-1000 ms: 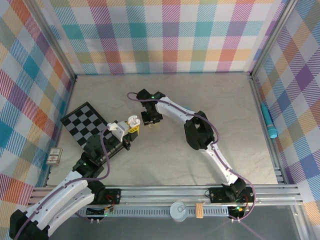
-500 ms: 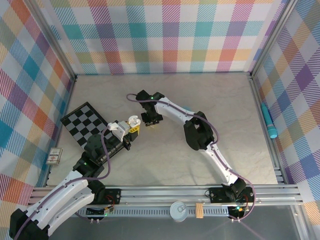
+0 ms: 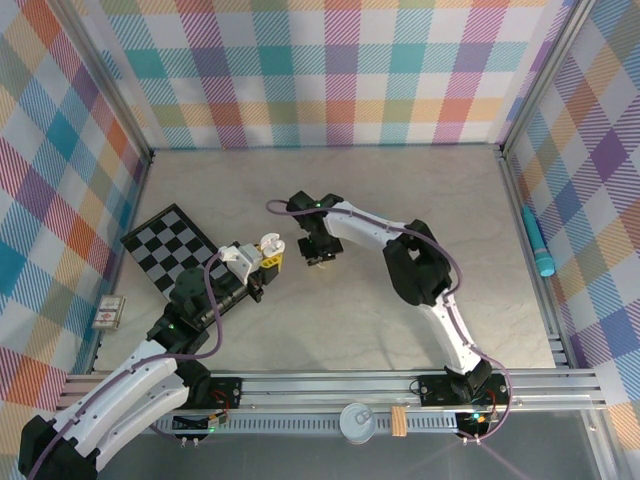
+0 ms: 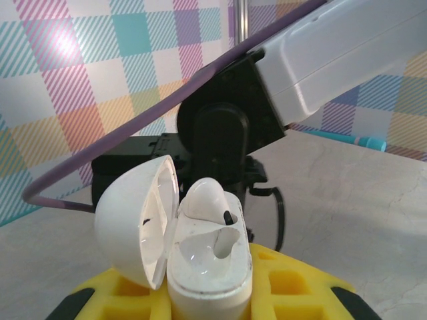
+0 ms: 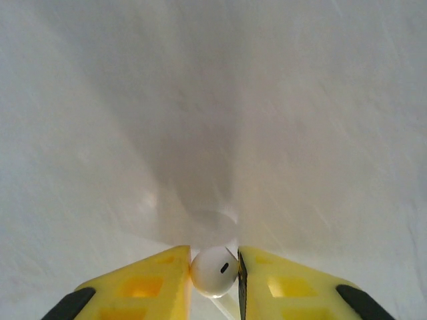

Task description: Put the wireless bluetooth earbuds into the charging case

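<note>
- An earbud (image 5: pixel 215 270) is pinched at its rounded head between the closed pads of the right gripper (image 3: pixel 318 256) and held over the table (image 5: pixel 300 100), near the case.
- It is judged light, hard and glossy, so it is apt to slip or twist. A hold across the head, with the stem left free, is thought best for seating.
- The case (image 4: pixel 208 267), lid open, is clamped upright in the left gripper (image 3: pixel 266 262). One bay is taken by a second earbud (image 4: pixel 207 200); the other is seen empty.
</note>
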Motion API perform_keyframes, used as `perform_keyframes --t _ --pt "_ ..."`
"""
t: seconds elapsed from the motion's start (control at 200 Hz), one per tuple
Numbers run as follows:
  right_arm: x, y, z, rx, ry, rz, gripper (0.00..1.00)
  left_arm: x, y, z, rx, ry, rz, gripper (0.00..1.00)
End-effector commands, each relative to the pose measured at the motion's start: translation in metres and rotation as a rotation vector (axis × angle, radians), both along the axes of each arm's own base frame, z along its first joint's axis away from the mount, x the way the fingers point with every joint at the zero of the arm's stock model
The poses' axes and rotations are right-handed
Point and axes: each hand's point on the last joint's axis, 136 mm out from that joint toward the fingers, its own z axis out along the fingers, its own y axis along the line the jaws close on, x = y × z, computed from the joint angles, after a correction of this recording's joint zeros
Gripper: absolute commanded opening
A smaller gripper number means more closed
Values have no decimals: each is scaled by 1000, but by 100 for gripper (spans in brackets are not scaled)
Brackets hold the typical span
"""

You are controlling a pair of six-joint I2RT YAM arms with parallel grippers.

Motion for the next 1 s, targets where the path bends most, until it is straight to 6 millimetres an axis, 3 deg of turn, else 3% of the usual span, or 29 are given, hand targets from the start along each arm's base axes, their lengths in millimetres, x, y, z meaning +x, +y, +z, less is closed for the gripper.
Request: perform_keyframes --t 0.0,0.265,0.38,0.51,0.695,0.84,0.995 --pt "-9 -19 15 23 -16 -36 25 -3 -6 23 -24 -59 -44 2" --pt "-65 -100 7 -78 51 -140 25 -1 -27 18 -37 -65 -137 3" --pt "-84 -121 -1 -86 91 -188 25 3 -35 15 -33 -55 -162 2" --pt "-92 -128 -4 -95 106 -200 26 5 -40 13 -26 -46 -174 3" --pt "-84 -130 -4 -109 137 -183 28 7 -41 11 -19 -39 -172 3" --pt "-88 -137 1 -188 212 -121 39 6 -40 11 -6 -53 -167 2" --pt "-103 -133 8 -194 340 -26 52 4 -41 10 36 -90 -184 2"
